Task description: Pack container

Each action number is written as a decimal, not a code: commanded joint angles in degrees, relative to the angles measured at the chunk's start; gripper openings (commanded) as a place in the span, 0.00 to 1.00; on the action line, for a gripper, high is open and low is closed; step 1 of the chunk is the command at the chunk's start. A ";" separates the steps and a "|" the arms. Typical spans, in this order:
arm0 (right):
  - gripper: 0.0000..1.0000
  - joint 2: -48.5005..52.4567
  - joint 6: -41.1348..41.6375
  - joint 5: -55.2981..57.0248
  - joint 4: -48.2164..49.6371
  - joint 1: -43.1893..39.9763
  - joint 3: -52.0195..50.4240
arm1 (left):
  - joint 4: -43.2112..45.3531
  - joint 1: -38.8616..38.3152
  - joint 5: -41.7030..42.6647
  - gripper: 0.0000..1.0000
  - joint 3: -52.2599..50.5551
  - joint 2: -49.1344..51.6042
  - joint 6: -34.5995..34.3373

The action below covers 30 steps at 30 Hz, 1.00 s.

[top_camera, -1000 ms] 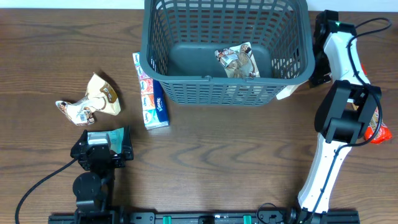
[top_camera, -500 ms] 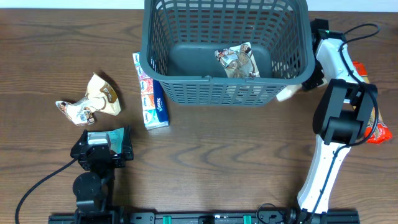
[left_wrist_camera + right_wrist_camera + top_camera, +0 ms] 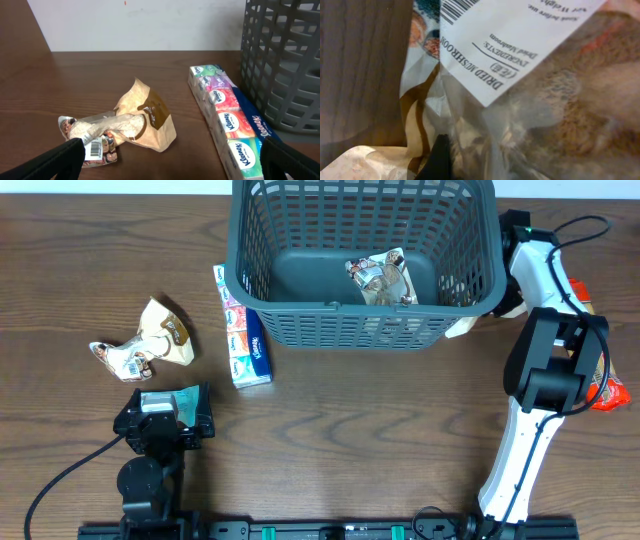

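The container (image 3: 365, 330) is a large dark grey slotted basket at the table's far middle, with one crumpled snack packet (image 3: 382, 280) lying inside. Its wall (image 3: 285, 65) shows at the right of the left wrist view. My right gripper (image 3: 480, 162) is shut on a clear dried-mushroom packet (image 3: 520, 75) that fills its view; one black finger (image 3: 439, 157) shows against it. Overhead, that packet (image 3: 464, 328) pokes out beside the container's near right corner. My left gripper (image 3: 165, 408) rests open near the front left, with nothing between its fingers (image 3: 55, 160).
A crumpled tan packet (image 3: 150, 340) lies at the left, just ahead of the left gripper. A long Kleenex tissue pack (image 3: 243, 340) lies against the container's left corner. An orange-red packet (image 3: 608, 392) sits at the right edge, behind the right arm.
The right arm swung in toward the container's right corner and its gripper went from open to shut on the dried-mushroom packet. The left arm has not moved.
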 commanded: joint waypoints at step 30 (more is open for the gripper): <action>0.01 -36.09 -40.65 -17.40 5.31 20.15 19.39 | -0.59 0.31 0.13 0.98 -1.55 -0.39 -0.33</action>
